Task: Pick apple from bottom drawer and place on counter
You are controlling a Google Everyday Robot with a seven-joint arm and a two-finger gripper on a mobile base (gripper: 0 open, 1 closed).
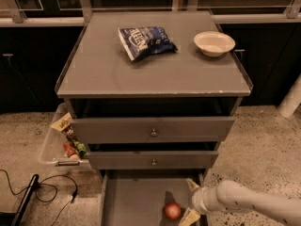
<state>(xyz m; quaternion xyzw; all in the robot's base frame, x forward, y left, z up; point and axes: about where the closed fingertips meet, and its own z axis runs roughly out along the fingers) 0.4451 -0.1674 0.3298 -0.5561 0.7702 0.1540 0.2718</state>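
Apple [172, 211]: located on the flat floor of the open bottom drawer [131, 204], toward the drawer's right side, upright and free of any contact. Immediately right of the apple is the gripper [190, 201], carried on the white arm [249, 204] that enters from the right; its fingers [192, 185] are spread wide, one tip beyond the apple and one nearer the camera, with the apple just ahead of the tips and not yet between them. Above the apple are two closed drawer fronts, the lower one [153, 160] and the upper one [153, 128], each with a small round knob. Further above the apple is the worktop [155, 76], which carries a blue snack bag [146, 41] and a white bowl [214, 42], well apart from each other, with bare surface toward the front edge. Left of the apple, outside the cabinet, is a clear bin [59, 145] holding snack packets, and cables [42, 192] lie on the floor. Task status, as judged: drawer open and approach to the apple nearly complete; the grasp, the lift out of the drawer, the transfer up and the release on the worktop are not yet done.
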